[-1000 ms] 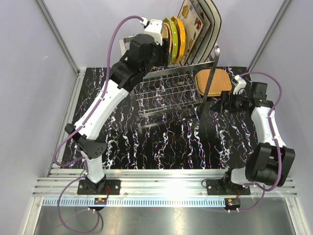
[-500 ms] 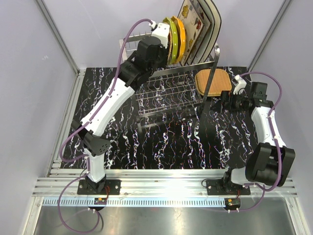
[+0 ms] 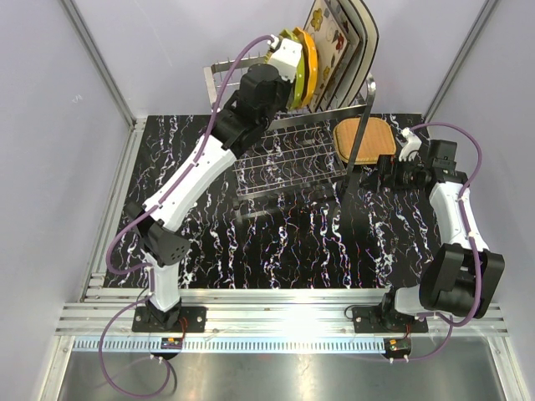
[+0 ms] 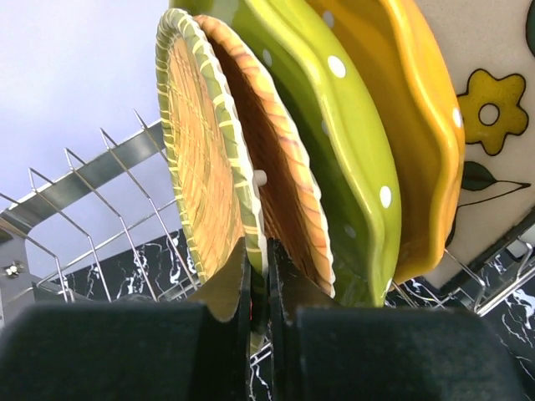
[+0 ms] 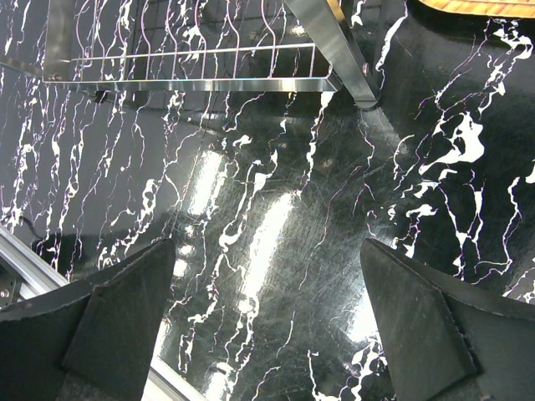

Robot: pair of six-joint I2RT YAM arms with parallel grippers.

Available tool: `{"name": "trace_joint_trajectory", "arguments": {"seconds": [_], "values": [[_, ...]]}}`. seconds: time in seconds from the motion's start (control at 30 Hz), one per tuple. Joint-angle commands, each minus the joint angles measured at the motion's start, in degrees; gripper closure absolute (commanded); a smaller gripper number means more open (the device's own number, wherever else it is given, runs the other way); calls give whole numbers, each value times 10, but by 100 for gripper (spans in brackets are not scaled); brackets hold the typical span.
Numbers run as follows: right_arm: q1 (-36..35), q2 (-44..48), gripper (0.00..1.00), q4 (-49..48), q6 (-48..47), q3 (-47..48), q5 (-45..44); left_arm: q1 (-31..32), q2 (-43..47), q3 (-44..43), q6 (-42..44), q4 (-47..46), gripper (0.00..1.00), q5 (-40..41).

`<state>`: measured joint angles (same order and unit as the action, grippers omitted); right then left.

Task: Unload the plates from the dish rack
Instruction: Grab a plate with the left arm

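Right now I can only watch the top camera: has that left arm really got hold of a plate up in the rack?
Observer: Yes. Its wrist camera shows the left jaws shut on the rim of the front woven plate, the one with a green-striped edge.
Operator: What sits right behind it?
Observer: A second woven plate with an orange-striped edge, then the green dotted plate.
Operator: Is the right arm holding anything?
Observer: No. The right jaws stand wide apart, with only the black marbled table showing between them.
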<state>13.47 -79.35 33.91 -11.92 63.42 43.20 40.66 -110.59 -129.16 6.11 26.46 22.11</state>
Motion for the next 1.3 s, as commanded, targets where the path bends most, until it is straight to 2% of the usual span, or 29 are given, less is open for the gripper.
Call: {"name": "trace_joint_trajectory", "arguments": {"seconds": [0.0,0.3,1.03,1.27], "values": [[-3,14,0,-2,6,23,13,-4,25,15,42,-90,100,18],[-3,10,0,-1,12,34,15,3,74,63,91,-187,100,44],[-3,10,0,2,16,43,17,5,131,71,80,-239,100,9],[-3,12,1,12,9,59,26,21,189,137,122,-278,100,-37]]}}
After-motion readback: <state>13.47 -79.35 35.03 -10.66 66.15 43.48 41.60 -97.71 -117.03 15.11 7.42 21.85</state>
